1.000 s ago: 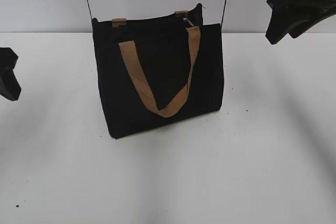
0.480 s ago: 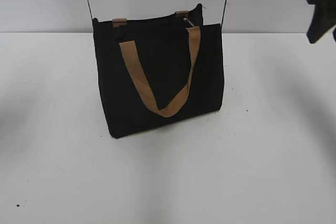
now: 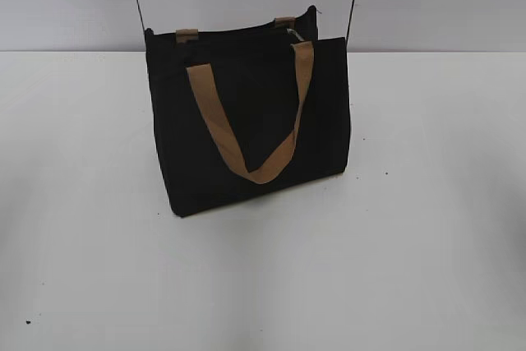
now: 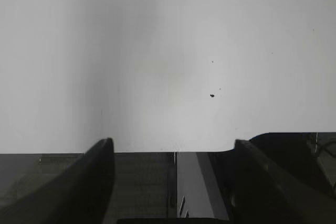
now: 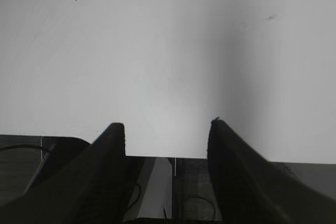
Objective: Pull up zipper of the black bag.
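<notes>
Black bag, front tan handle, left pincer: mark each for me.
black bag point(image 3: 246, 113), exterior view, front panel.
front tan handle point(image 3: 265, 172), exterior view, bottom of its loop.
left pincer point(image 4: 173, 153), left wrist view, midway between open fingertips.

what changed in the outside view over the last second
Both arms left the exterior view: the left one went first, off the left edge, then the right one off the upper right. Each pincer, left and right, is open and empty. The black bag and its tan handle stayed put.
</notes>
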Robot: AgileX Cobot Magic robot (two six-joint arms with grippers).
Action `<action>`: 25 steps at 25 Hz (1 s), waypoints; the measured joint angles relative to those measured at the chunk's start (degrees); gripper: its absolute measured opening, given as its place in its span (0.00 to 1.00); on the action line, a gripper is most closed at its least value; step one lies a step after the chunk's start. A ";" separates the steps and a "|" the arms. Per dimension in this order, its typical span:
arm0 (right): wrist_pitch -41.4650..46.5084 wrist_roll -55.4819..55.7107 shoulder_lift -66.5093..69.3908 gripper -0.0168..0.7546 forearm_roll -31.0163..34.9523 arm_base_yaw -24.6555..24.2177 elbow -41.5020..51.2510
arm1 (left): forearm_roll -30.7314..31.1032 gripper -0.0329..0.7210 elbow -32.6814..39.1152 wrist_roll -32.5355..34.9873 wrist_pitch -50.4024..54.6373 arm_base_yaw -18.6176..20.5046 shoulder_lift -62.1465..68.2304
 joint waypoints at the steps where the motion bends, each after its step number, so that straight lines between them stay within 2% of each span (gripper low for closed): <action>1: 0.00 0.00 -3.74 0.53 0.20 0.00 2.23 | -0.21 0.75 1.38 0.00 0.05 0.00 -3.71; 11: 0.19 -0.57 -39.38 0.53 1.59 0.00 19.29 | -2.05 0.75 12.38 0.00 -3.43 0.00 -38.95; 20: 0.27 -6.71 -60.23 0.53 2.05 0.00 20.49 | -2.05 0.75 19.16 3.67 -6.32 0.00 -61.39; 25: 0.49 -8.49 -65.37 0.53 2.13 0.00 20.55 | -1.99 0.75 20.57 4.36 -7.83 0.00 -62.92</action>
